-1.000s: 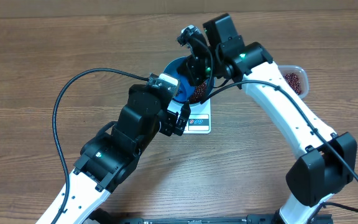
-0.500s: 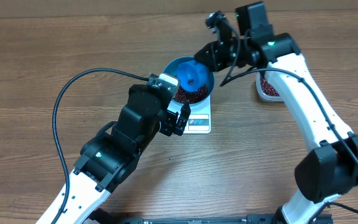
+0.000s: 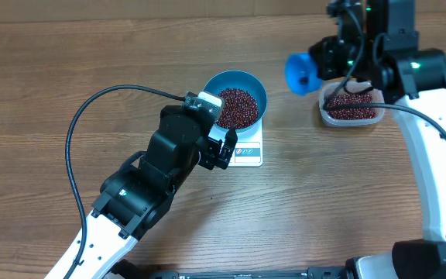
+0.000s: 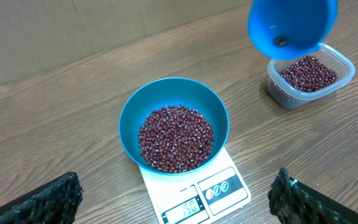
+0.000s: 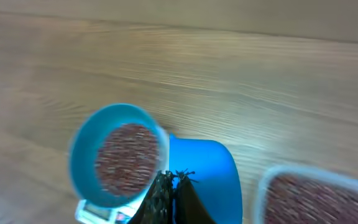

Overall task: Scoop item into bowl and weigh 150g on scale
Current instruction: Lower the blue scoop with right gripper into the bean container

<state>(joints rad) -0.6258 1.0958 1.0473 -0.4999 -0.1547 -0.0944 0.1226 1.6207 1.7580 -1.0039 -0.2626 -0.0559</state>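
The blue bowl (image 3: 214, 81) stands on the white scale (image 3: 248, 153) and holds a heap of red-brown beans (image 3: 237, 107). In the left wrist view the scale (image 4: 194, 196) shows 150 on its display under the bowl (image 4: 129, 115) of beans (image 4: 176, 137). My left gripper (image 3: 224, 149) hovers open just in front of the scale, with nothing between its fingers (image 4: 55, 196). My right gripper (image 3: 333, 60) is shut on the handle of a small blue scoop (image 3: 302, 71), raised to the right of the bowl. The right wrist view is blurred; it shows the scoop (image 5: 207, 177) ahead of the shut gripper (image 5: 173, 180).
A clear plastic container (image 3: 352, 107) with more beans sits at the right, just below the scoop (image 4: 291, 25); the left wrist view shows this container (image 4: 309, 74) too. A black cable (image 3: 91, 108) loops over the table on the left. The table is bare wood.
My right arm has swung the scoop from over the bowl out to the right, up beside the clear container. The left arm and bowl have stayed still.
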